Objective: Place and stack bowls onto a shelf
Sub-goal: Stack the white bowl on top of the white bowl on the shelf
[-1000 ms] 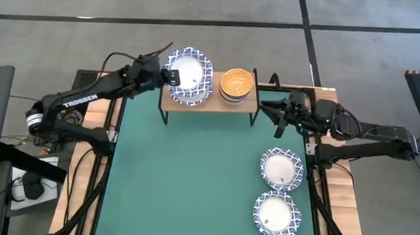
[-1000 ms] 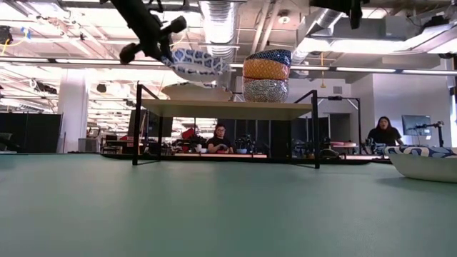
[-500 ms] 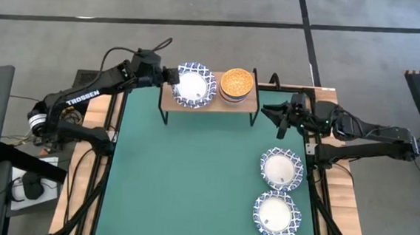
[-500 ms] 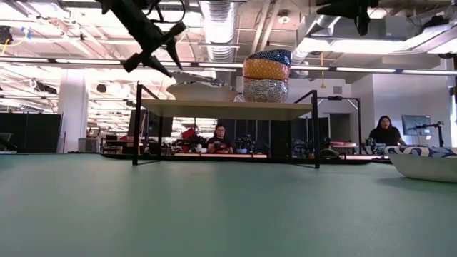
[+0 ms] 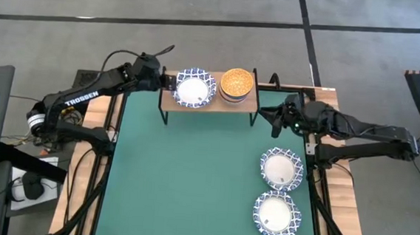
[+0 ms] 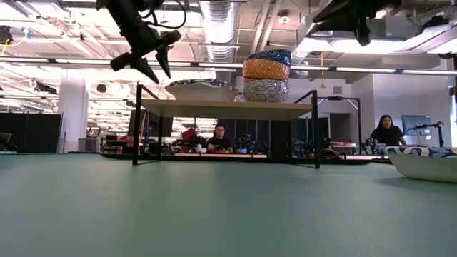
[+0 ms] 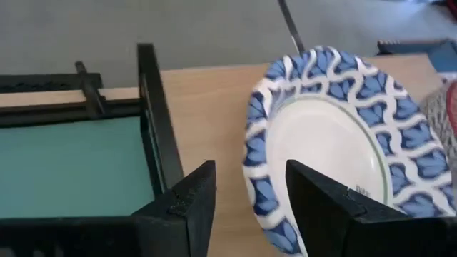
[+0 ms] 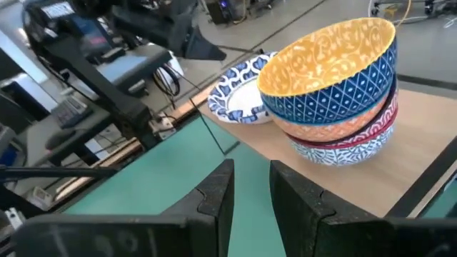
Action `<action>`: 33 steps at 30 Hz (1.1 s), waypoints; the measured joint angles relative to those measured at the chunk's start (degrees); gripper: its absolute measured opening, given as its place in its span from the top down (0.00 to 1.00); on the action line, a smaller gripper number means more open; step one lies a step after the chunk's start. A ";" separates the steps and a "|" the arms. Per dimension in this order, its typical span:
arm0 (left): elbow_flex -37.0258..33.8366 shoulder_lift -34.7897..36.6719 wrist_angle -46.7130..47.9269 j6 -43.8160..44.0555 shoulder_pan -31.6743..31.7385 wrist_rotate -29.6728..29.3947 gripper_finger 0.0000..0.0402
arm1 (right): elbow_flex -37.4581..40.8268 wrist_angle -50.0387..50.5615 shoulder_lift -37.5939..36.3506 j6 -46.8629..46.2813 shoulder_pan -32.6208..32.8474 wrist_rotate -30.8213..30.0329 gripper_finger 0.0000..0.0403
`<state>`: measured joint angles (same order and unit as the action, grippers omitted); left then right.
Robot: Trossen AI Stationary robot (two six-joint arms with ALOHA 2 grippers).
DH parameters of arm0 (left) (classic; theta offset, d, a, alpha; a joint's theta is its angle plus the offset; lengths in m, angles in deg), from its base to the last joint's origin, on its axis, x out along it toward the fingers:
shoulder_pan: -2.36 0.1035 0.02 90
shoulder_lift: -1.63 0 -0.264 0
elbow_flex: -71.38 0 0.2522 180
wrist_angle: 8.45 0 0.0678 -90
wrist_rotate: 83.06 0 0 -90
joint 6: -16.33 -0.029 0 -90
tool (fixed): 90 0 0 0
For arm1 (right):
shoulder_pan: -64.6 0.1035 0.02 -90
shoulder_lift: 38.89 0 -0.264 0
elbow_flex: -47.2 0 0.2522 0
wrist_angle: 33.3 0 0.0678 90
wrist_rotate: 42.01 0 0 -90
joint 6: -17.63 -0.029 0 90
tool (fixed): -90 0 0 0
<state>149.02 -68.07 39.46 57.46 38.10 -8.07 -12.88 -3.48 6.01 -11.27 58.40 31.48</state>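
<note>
The shelf [image 5: 218, 103] stands at the table's far edge. A white bowl with a blue lattice rim [image 5: 195, 88] rests in another like it on the left part of the plank [image 7: 207, 107]. A stack of patterned bowls with a yellow-orange one on top [image 5: 236, 83] stands on the right part [image 8: 335, 86]. My left gripper [image 5: 166, 79] hangs open just left of the lattice bowl and above its rim [image 6: 153, 63], touching nothing. My right gripper [image 5: 273, 118] hovers open past the shelf's right end, with nothing between its fingers [image 8: 251, 175].
Two more lattice-rimmed bowls lie on the green table near its right edge, one [image 5: 280, 169] behind the other [image 5: 276, 215]. The shelf's black legs [image 6: 136, 125] stand on the table. Beyond the table, people sit at desks [image 6: 220, 137].
My left gripper has opened and let go of the lattice bowl. The bowl was lifted and tilted over the shelf's left end; now it sits level in another lattice bowl on the plank. The gripper has drawn back a little toward the table's left edge. My right gripper has tipped downward slightly.
</note>
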 joint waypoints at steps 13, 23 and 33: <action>0.00 0.38 -1.19 -4.39 -7.41 -2.54 0.62 | 0.00 2.16 3.31 -0.19 0.04 0.04 0.71; 0.00 4.88 -13.68 -24.14 -10.38 8.11 0.62 | 0.00 30.20 4.71 -14.35 0.95 5.86 0.71; 0.02 12.83 -12.02 -30.96 -17.04 8.11 0.62 | 3.65 34.45 13.85 -29.75 14.39 15.17 0.71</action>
<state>149.04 -55.25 27.44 26.49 21.07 0.04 -9.23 30.97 19.85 -41.02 72.79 46.65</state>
